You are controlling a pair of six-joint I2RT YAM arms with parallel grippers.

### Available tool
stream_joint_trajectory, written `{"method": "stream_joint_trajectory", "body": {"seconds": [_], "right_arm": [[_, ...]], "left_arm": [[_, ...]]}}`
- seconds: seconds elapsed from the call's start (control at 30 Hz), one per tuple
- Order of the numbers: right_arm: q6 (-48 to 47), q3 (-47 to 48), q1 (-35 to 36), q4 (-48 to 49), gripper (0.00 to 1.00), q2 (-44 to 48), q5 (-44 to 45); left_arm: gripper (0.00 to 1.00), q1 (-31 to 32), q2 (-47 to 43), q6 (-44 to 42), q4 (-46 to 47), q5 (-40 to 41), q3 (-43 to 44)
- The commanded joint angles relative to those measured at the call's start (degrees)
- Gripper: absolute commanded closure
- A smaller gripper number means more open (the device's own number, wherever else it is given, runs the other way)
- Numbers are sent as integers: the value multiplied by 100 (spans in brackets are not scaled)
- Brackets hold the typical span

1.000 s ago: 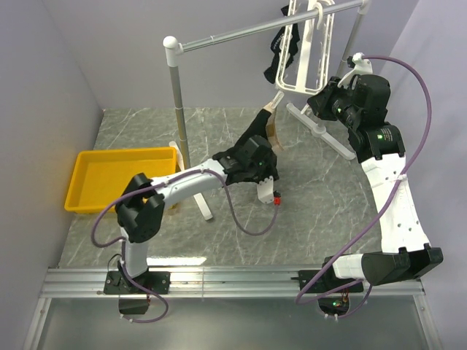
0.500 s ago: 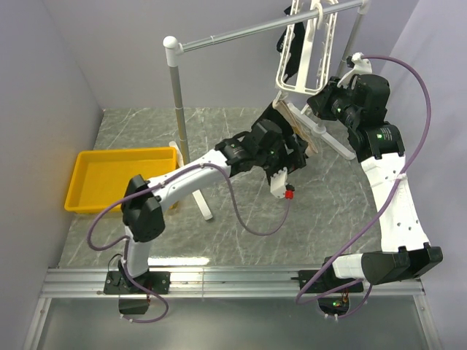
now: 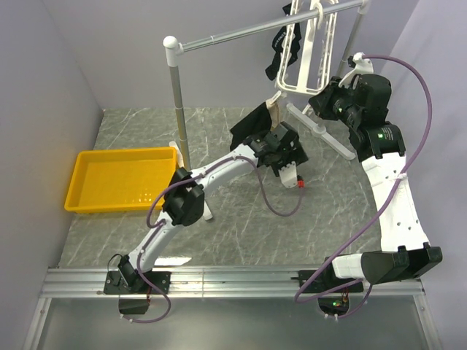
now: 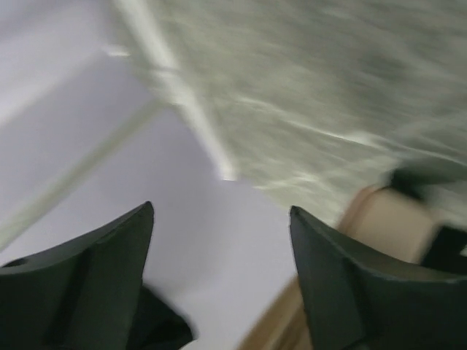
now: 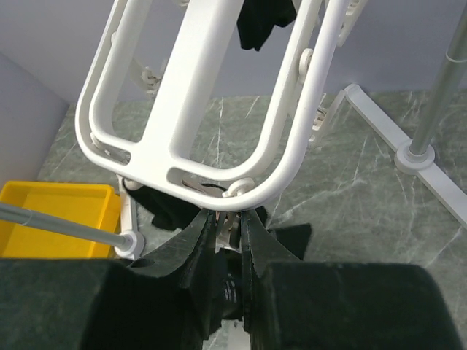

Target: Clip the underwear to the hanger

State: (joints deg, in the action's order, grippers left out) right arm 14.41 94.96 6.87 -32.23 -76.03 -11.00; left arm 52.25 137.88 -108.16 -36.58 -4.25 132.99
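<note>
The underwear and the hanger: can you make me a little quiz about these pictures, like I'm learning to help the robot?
1. True or false: in the left wrist view, the left gripper has its fingers spread apart.
2. The underwear is black cloth. What colour is its waistband? A tan, B red, C blue.
3. Fill in: in the right wrist view, the right gripper is closed on a small clip dangling under the white ____.
Key: 1 true; 2 A; 3 hanger.
</note>
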Motion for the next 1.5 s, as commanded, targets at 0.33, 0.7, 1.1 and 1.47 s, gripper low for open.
{"method": "stream_joint_trajectory", "body": {"seconds": [0.33,0.7,1.1,1.47], "right_arm": [[26,216,-116,138,100,27,-69],[-9,172,-134,164,100,36,-103],[44,172,-142,191,100,1,-165],[26,234,-142,208,100,-52,-165]], "left_arm": [[48,13,-861,49,-665,408,-672],[82,-4,-1939,-275,-605,215,-2169],[1,725,-2918,234,-1219,-437,-2288],[1,278,-678,76,-1490,547,-374]]}}
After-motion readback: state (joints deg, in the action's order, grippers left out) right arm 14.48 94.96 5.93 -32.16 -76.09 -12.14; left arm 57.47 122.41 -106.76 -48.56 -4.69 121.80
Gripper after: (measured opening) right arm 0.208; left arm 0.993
